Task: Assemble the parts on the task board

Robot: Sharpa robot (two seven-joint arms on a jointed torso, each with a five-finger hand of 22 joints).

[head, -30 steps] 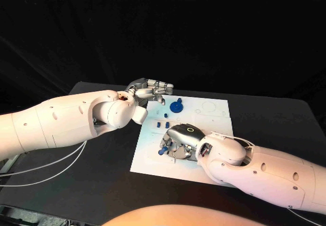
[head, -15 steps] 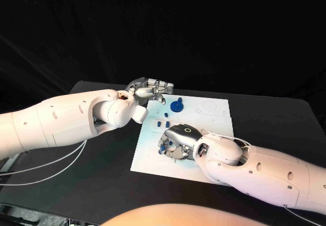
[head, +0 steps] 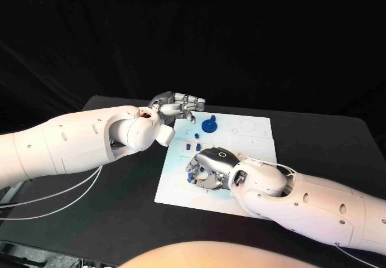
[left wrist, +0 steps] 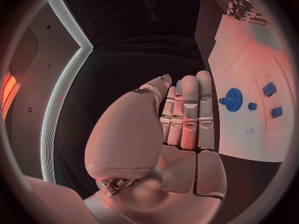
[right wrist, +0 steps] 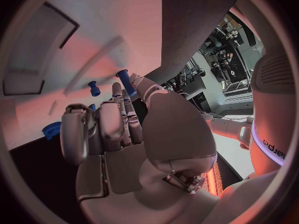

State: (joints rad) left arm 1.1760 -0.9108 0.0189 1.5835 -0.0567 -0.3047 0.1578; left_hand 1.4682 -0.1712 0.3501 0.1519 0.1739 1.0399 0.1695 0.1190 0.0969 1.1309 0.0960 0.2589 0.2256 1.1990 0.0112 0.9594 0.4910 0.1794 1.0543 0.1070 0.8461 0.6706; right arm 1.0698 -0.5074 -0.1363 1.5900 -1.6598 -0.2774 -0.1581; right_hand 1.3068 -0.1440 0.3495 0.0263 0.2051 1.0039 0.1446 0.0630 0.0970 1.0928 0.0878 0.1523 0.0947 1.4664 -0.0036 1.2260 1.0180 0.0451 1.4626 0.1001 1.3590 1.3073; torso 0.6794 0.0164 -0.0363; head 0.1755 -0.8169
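Right hand [head: 207, 167], fingers curled, covers task board [head: 249, 146] parts; its grip is unclear.

Black table [head: 120, 223]; two thin white cables [head: 56, 204] trailing across its left part.

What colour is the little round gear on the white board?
Blue. The small round toothed gear shows best in the left wrist view.

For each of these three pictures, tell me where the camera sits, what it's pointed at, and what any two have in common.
Head view: on the robot's head, looking down at the task board; both arms, left hand, right hand.
Left wrist view: behind the left hand, facing the board's blue gear.
Right wrist view: behind the right hand, over the board, near a blue peg.
Shared: head and left wrist views both show the gear.
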